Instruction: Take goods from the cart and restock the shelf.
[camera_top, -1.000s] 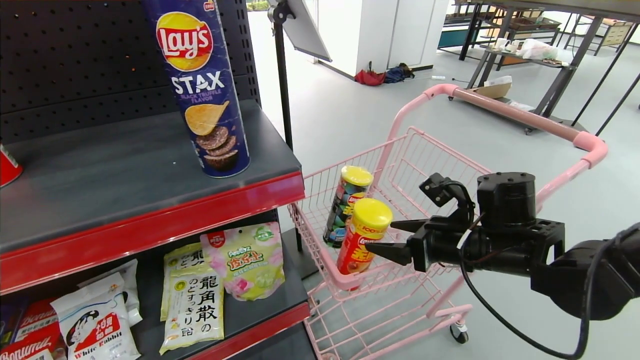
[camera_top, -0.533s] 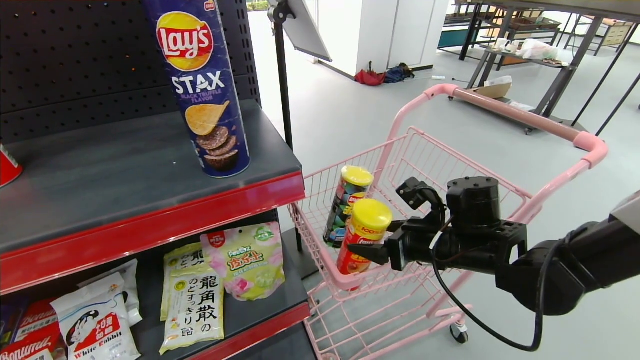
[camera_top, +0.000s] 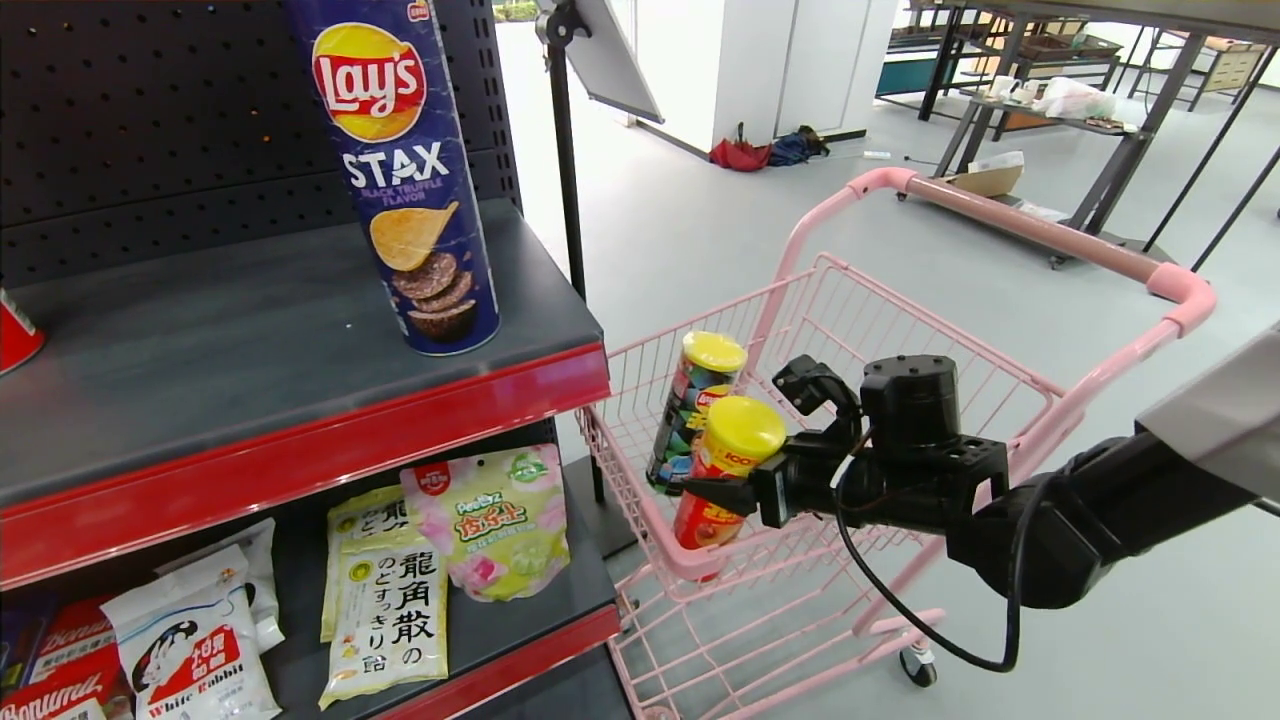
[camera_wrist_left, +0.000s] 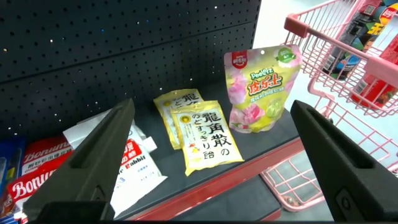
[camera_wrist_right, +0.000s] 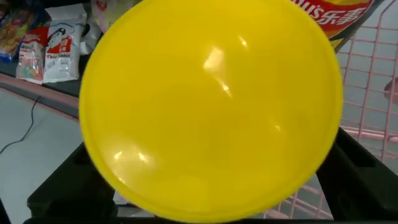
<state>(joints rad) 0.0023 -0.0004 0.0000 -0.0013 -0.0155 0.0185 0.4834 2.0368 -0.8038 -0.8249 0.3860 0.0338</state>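
Left gripper (camera_wrist_left: 211, 106): spread wide, empty, over the lower-shelf bags. Red can (camera_top: 708, 510): upright at lower centre, in the cart's (camera_top: 1040, 235) near corner, with a second can (camera_top: 690, 410) close behind. Right gripper (camera_top: 716, 472): jaws apart, straddling the red can just under its lid (camera_top: 742, 428); no firm grip visible.

Risk: if you close off-centre, it may tip into its neighbour or snag the rim.

Can: glossy, rigid cylinder with a smooth plastic lid, likely slippery. Cart: thin pink wire mesh.

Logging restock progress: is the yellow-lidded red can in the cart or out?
In: the red can stands inside the pink cart, its base behind the rim.
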